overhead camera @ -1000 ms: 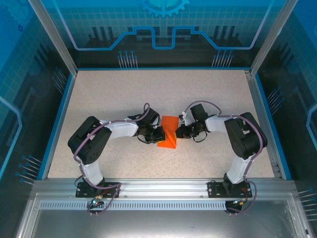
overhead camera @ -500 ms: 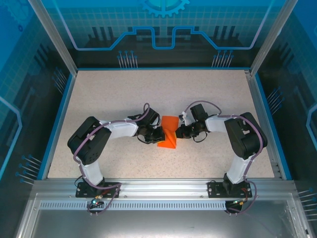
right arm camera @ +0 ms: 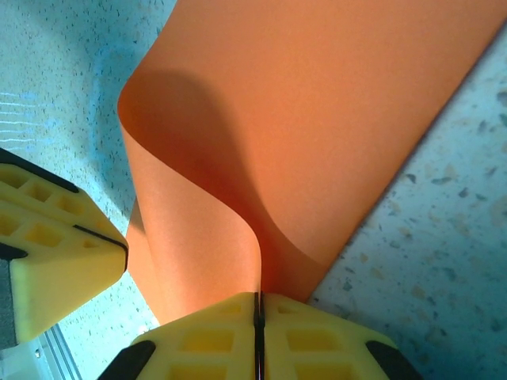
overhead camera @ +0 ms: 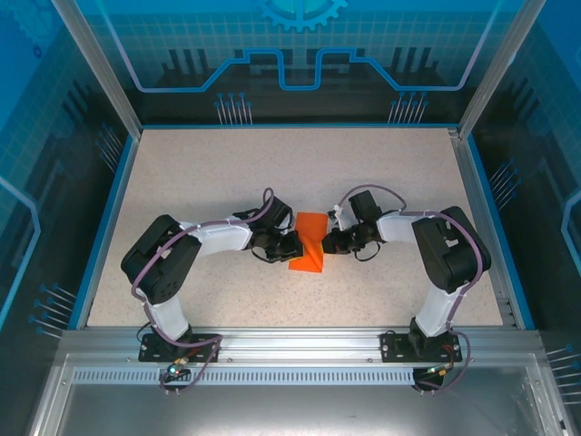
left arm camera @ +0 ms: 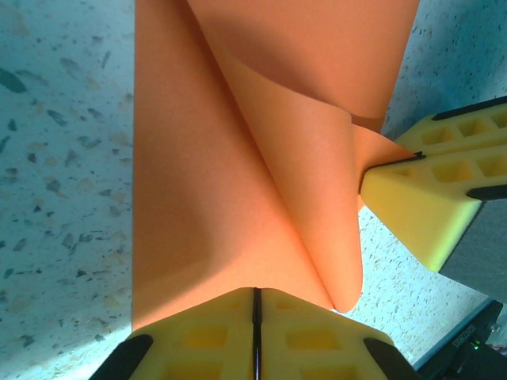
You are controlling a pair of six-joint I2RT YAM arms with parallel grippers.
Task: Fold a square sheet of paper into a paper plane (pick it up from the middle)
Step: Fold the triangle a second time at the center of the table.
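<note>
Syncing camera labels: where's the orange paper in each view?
Top external: paper mid-table, between left gripper and right gripper.
Left wrist: centre, top to bottom, lower edge pinched in the left gripper.
Right wrist: upper centre, curling down into the right gripper.
Shared landmark: speckled table around the paper.

A robotics lab cell: aluminium frame point(overhead camera: 290, 341), blue printed panels point(overhead camera: 300, 54), speckled table point(overhead camera: 227, 173).

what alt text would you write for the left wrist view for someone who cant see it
A curled orange square sheet of paper is pinched at the bottom by the left gripper, shut on its edge; the right gripper clamps the opposite edge at right, against a speckled table.
</note>
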